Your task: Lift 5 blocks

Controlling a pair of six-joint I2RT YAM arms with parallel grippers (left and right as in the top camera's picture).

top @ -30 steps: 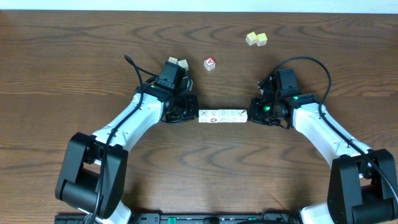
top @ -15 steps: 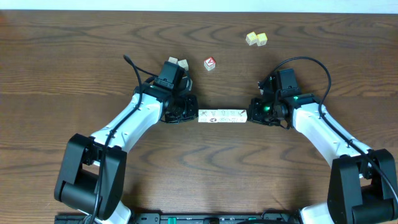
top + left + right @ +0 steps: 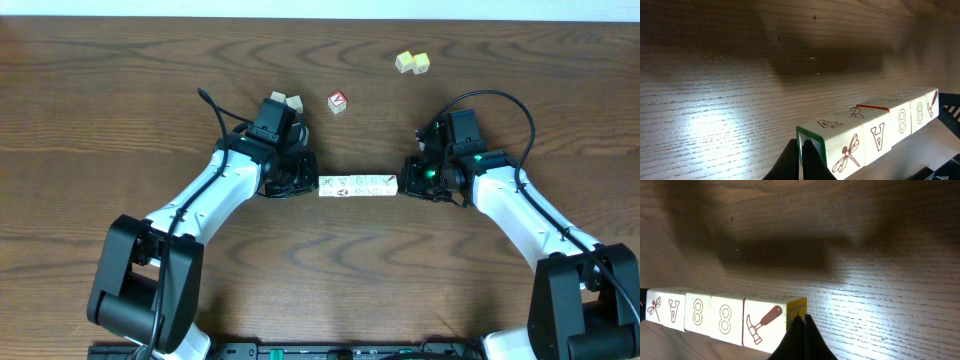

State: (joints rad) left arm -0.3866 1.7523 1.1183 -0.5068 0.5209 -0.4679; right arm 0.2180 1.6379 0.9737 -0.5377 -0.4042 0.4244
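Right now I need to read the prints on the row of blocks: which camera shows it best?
The right wrist view: the row of blocks lies side-on, showing dragonfly, A, 8, 8 and hammer large. The left wrist view shows the same side foreshortened. The overhead view shows the whole row, too small to read.

Robotics lab bench, wood-grain table [image 3: 120, 60], left arm [image 3: 215, 190], right arm [image 3: 520, 205] mounted at edge

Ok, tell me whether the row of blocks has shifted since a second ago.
No. The row of blocks keeps the same spot relative to the red-faced cube, pressed between the left gripper and right gripper.
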